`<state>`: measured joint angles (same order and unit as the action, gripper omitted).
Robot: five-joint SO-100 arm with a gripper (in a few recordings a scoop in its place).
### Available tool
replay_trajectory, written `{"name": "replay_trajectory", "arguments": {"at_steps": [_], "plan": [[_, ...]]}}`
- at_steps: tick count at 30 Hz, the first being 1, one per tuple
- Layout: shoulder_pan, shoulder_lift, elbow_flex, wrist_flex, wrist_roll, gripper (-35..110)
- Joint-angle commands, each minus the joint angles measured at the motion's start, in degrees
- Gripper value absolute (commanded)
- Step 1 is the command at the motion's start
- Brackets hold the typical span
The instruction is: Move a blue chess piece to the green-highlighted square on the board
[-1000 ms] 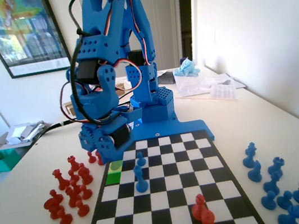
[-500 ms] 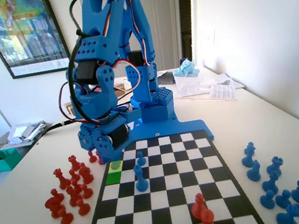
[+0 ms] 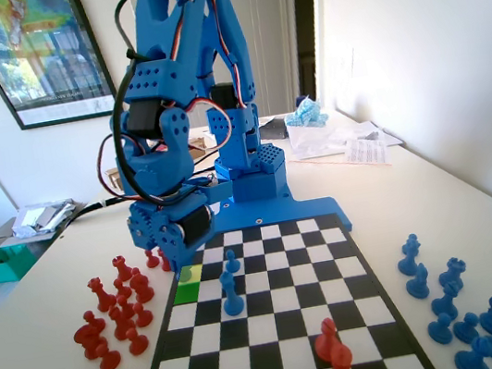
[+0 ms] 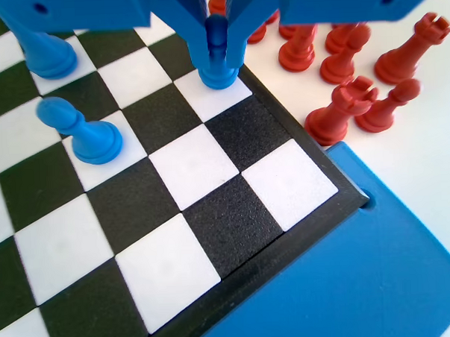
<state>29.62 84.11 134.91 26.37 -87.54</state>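
My gripper [image 3: 181,258] hangs low over the far left corner of the board [image 3: 278,329]. In the wrist view the gripper [image 4: 218,42] is shut on a small blue chess piece [image 4: 219,68]. The piece's base rests at a white cell beside the board's side rim, and the jaws press against its upper part. In the fixed view that cell is the pale yellow square [image 3: 193,272], and the piece shows faintly just below the gripper. The green-highlighted square [image 3: 186,293] lies one cell nearer the camera and is bare.
A blue pawn [image 4: 85,133] [image 3: 231,262] and a taller blue piece [image 3: 232,294] [image 4: 44,53] stand close to the held piece. Several red pieces [image 3: 116,308] [image 4: 342,104] crowd the table beside the rim. Two red pieces [image 3: 334,353] stand on the board's near end, and spare blue pieces [image 3: 452,302] lie at the right.
The arm has shifted slightly and the gripper has closed over the yellow cell. The pieces on the board have not moved.
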Motion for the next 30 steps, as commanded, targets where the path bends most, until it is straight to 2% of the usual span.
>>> {"name": "replay_trajectory", "arguments": {"at_steps": [1, 12, 20, 30], "plan": [[0.6, 1.4, -1.6, 2.2, -0.2, 1], [-1.3, -0.5, -17.2, 16.3, 5.0, 1], [-2.4, -5.4, -21.0, 15.3, 5.5, 1], [-3.0, -6.2, -16.3, 11.0, 3.7, 1]]}}
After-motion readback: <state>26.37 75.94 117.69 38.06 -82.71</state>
